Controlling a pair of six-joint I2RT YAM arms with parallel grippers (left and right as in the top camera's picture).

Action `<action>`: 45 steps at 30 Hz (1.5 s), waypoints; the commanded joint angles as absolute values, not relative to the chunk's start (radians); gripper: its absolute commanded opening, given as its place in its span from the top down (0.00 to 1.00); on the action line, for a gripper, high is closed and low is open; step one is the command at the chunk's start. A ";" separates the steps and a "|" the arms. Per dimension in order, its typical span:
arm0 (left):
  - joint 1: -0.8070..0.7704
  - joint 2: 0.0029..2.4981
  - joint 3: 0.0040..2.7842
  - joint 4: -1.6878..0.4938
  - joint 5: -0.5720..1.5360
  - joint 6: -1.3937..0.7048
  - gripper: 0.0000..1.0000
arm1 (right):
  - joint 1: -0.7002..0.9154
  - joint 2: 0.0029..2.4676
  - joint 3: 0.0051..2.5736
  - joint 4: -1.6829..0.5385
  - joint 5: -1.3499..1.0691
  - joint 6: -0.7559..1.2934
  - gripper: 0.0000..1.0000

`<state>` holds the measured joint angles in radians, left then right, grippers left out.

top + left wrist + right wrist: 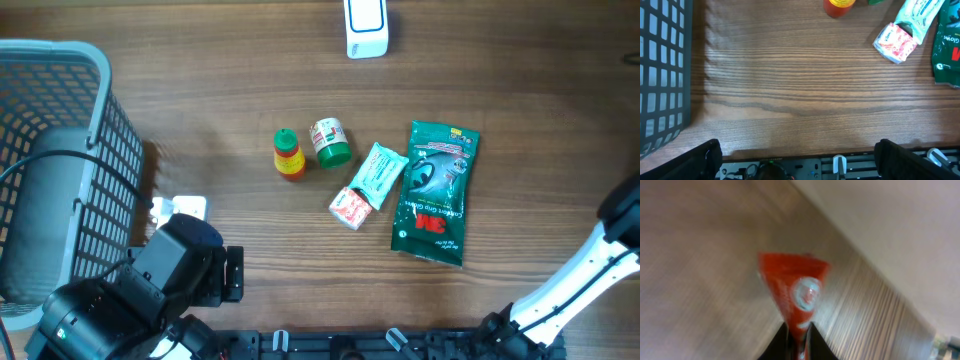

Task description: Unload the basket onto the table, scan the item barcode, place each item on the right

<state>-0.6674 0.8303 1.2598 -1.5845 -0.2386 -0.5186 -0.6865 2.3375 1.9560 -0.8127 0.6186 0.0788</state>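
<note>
Scan looks still to do — the right tool (pixel 798 337), jaws narrow, seems to pinch a blurred red packet (pixel 794 287) off at the right, well apart from the far scanner (pixel 365 28), while the left tool (pixel 797 162) gapes wide over the tabletop (pixel 790 90).

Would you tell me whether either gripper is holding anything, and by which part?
The right gripper pinches a red packet by its narrow bottom end, though the view is blurred. The left gripper is open, holding nothing.
</note>
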 commanded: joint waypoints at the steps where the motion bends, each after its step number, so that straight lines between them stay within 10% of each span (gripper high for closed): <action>1: -0.670 0.826 1.256 -1.583 -0.248 -0.536 0.00 | -0.750 2.328 1.962 -0.873 0.562 0.291 0.15; 2: -0.670 0.826 1.256 -1.583 -0.248 -0.536 0.00 | -0.762 2.319 1.979 -0.904 0.524 0.287 0.00; 10: -0.670 0.826 1.256 -1.583 -0.248 -0.536 0.00 | -0.663 2.080 2.019 -0.990 0.067 0.292 0.00; 26: -0.670 0.826 1.256 -1.583 -0.248 -0.536 0.00 | 0.066 1.993 1.818 -1.321 -0.249 0.495 0.01; 45: -0.670 0.826 1.256 -1.583 -0.248 -0.536 0.00 | 0.323 1.993 1.339 -0.891 -0.281 0.776 0.40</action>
